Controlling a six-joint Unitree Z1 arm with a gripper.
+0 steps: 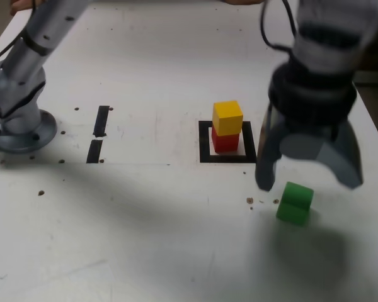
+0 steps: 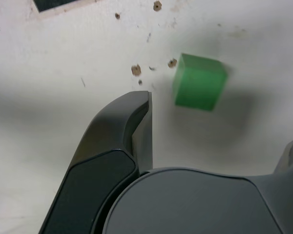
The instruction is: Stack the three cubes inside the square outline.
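Exterior view. Landmark: the square outline (image 1: 227,159), black border, white inside. Within it, red cube (image 1: 225,141) on the tabletop, yellow cube (image 1: 228,118) on top of it, edges slightly out of line but upright. Two of three stacked, by my reading; the green one remains. Green cube (image 1: 295,204) lies outside the outline, nearer the camera and toward the exterior view's right, matte, flat-faced. Gripper (image 1: 309,182) above and around that spot, curved dark fingers wide apart, nothing between them gripped. Two short black strips (image 1: 101,121) (image 1: 94,151) off to the outline's left in this view. Tabletop (image 1: 132,220) pale, smooth, pitted with small brown-rimmed holes.

Wrist view. Only a dark corner of the outline shows. Well apart from it, green cube (image 2: 200,83), crisp edges, soft shadow. Gripper jaws spread, smooth grey shells, rounded tips; cube not held. Left to do: grasp green, carry it to the outline, set it on yellow. Probable risk: nudging the two-cube stack on release.
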